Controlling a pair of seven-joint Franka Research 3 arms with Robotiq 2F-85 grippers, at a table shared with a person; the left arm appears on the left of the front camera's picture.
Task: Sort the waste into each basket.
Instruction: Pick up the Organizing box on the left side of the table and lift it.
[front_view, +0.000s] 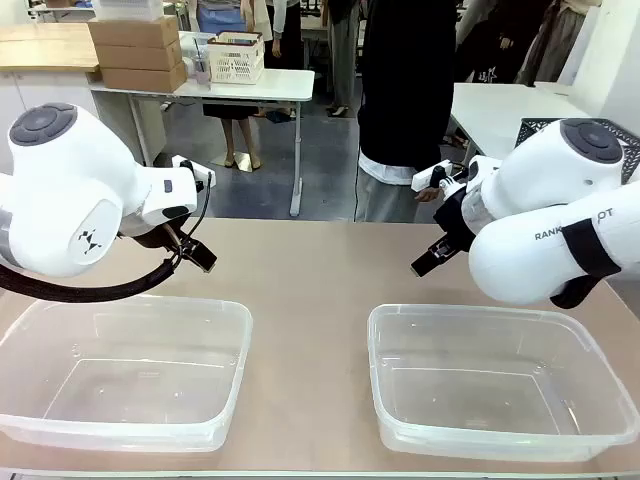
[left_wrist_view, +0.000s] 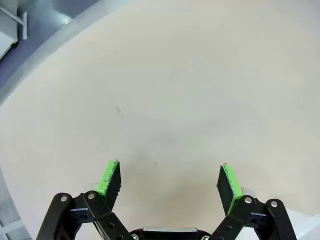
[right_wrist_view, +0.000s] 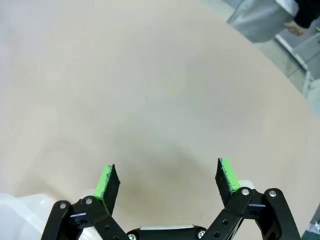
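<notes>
Nearest the robot, the left basket (front_view: 140, 303) and the right basket (front_view: 480, 310) sit side by side on the desk (front_view: 310, 255), well apart, and both hold nothing. Just beyond the left basket's far rim the left claw (front_view: 200, 255) hangs above the desk. In its wrist view the left claw (left_wrist_view: 170, 175) has its green pads (left_wrist_view: 110, 177) spread wide with only bare desk between them. The right claw (front_view: 425, 265) hovers in the same way past the right basket. Up close, the right claw (right_wrist_view: 167, 175) is also fully spread and grips nothing, and a corner of the right basket (right_wrist_view: 17, 212) sits at the lower left. At the far side a person (front_view: 405, 90) in dark clothes stands against the desk.

With both baskets empty and both claws free, the sorting looks not yet begun. This seems to be the waiting or starting pose. The next move needs a piece of waste within reach, perhaps set down by the person. Then the nearer claw would descend over it, close, and carry it to the basket for its kind.
</notes>
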